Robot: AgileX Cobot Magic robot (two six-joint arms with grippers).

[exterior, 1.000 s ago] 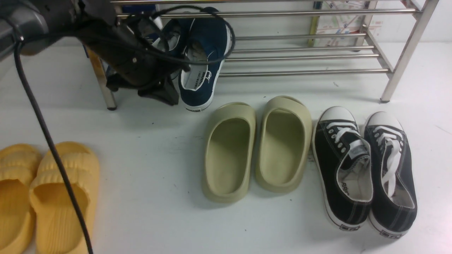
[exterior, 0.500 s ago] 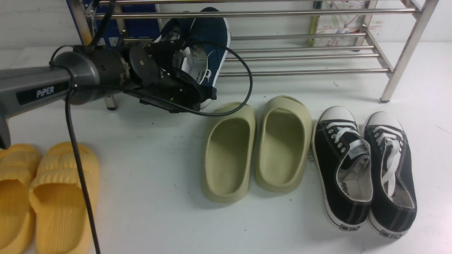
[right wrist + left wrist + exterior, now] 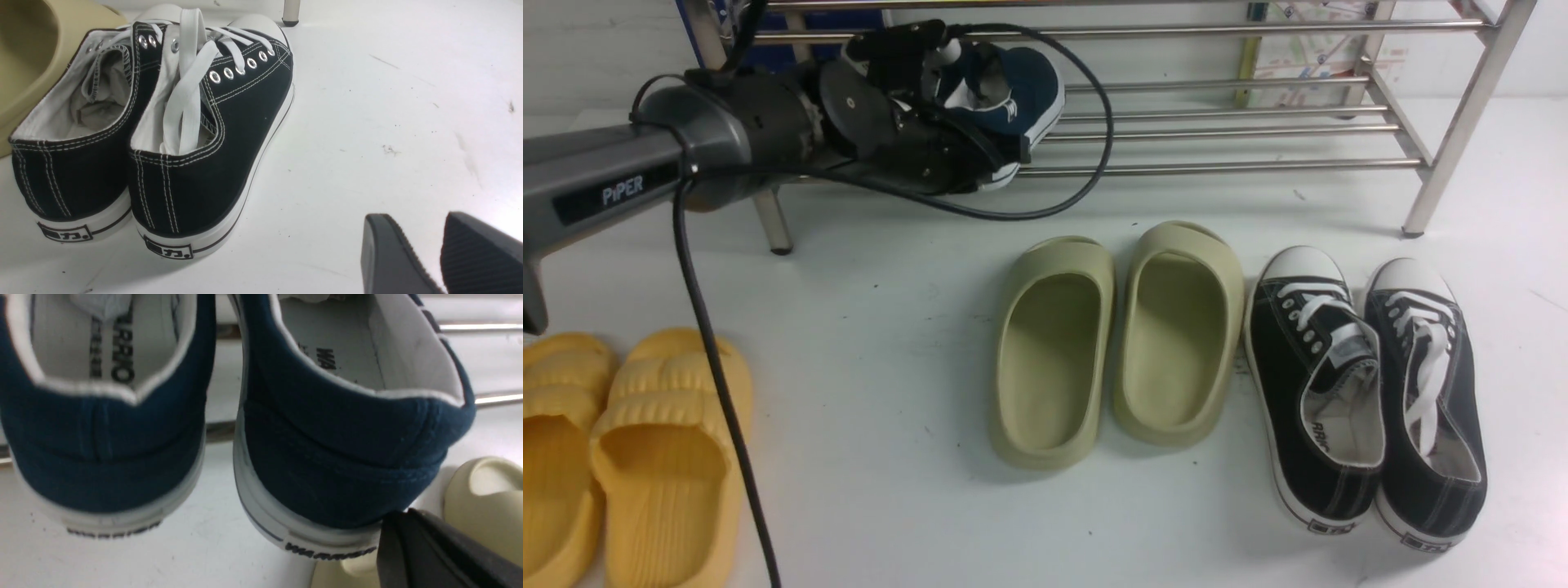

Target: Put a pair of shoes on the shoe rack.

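Observation:
Two navy-blue slip-on shoes lie side by side on the lower bars of the steel shoe rack (image 3: pixel 1217 131), heels toward me. The front view shows only the right-hand shoe (image 3: pixel 1025 94); my left arm covers the other. Both heels fill the left wrist view, the left shoe (image 3: pixel 106 449) and the right shoe (image 3: pixel 347 457), with a rack bar (image 3: pixel 490 399) behind. My left gripper (image 3: pixel 1011 153) (image 3: pixel 402 517) is shut on nothing, its tip against the white sole at the right shoe's heel. My right gripper (image 3: pixel 416 228) is out of the front view and hangs open above the white floor, holding nothing.
Before the rack stand two olive-green slippers (image 3: pixel 1054 351), and to their right a pair of black lace-up sneakers (image 3: pixel 1364 392) (image 3: pixel 196 134). Yellow slippers (image 3: pixel 662 457) lie at the near left. A black cable (image 3: pixel 1086 163) loops from my left arm over the rack's front bar.
My left arm turned and reached toward the rack. The right navy shoe, which hung tilted with its heel over the front bar, now lies further in and flatter.

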